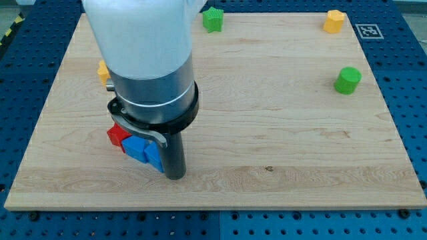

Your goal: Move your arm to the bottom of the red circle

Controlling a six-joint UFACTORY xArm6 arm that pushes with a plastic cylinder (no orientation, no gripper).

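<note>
the wooden board [280, 133] fills most of the frame. at the upper left a yellow block [103, 71] peeks out from behind the arm, near the board's left edge. lower left, a red block [117, 136], shape unclear and partly hidden by the arm, touches blue blocks [143, 150] on its right. my tip [175, 176] rests just right of the blue blocks, near the board's bottom edge; it is a plain rod, no fingers to spread or press. a green block [213, 19] sits at the top edge. open wood spans the middle. upper right, a yellow block [334, 21] by the top edge and a green cylinder [347, 80].
</note>
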